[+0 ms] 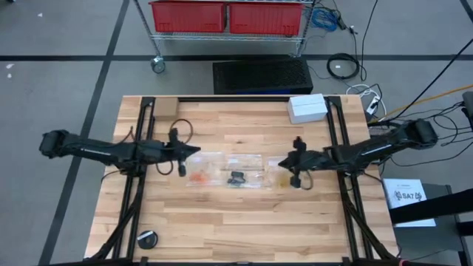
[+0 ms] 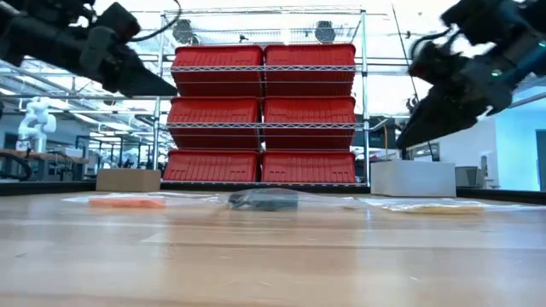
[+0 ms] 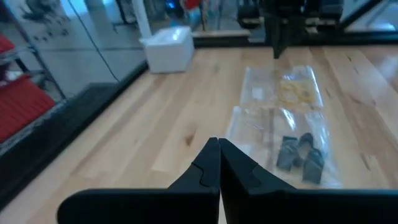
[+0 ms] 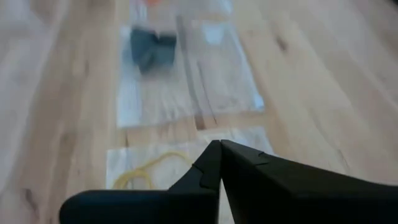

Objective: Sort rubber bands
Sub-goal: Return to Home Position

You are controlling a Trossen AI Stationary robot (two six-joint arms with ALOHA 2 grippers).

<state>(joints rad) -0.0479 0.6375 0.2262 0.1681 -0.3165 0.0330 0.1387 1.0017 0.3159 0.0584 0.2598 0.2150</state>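
The black rubber bands [image 1: 236,176] lie bagged on the surface [image 1: 222,236], with the orange rubber bands [image 1: 198,178] and yellow rubber bands [image 3: 295,91] beside them. The left gripper [image 1: 196,150] and right gripper [image 1: 281,163] hover near them, closed and empty. I judge that only the withdrawal home is left.

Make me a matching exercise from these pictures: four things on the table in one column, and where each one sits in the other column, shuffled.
Things
1. orange rubber bands
2. black rubber bands
3. pale yellow rubber bands
4. white box

Places
A. in the middle bag
B. outside any bag, at the table edge
C. in the left-end bag
D. in the right-end bag

Pairs: 1-C, 2-A, 3-D, 4-B
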